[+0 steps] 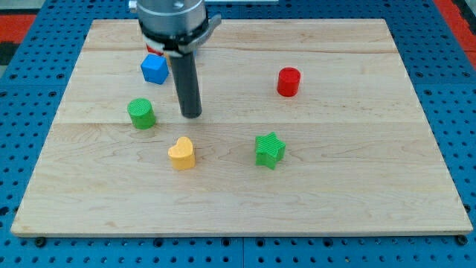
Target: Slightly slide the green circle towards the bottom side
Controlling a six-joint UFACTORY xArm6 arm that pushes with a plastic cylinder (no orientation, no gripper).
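A pale wooden board (312,193) made of joined planks lies on a blue perforated table (457,89). The arm's grey housing (172,18) comes in at the top of the view, and from it a straight dark rod (186,78) runs down to the board. My tip (192,115) rests on the wood left of centre. This arm carries no claw, only the rod, so nothing opens or clamps here.

The green circle (141,113), a short ribbed cylinder standing upright, sits to the left of my tip, at about the same depth on the board and a little apart from it; bare wood shows between the two, so they do not touch. The blue cube (154,68) lies farther back and to the left of the rod, close beside its upper part in the view. The cube does not touch the rod.

The yellow heart (181,153) sits nearer than my tip and slightly left of it, apart from the green circle. The green star (270,150) lies to the near right of my tip, well apart. The red cylinder (288,82) stands farther back on the right half of the board, well apart from everything else.
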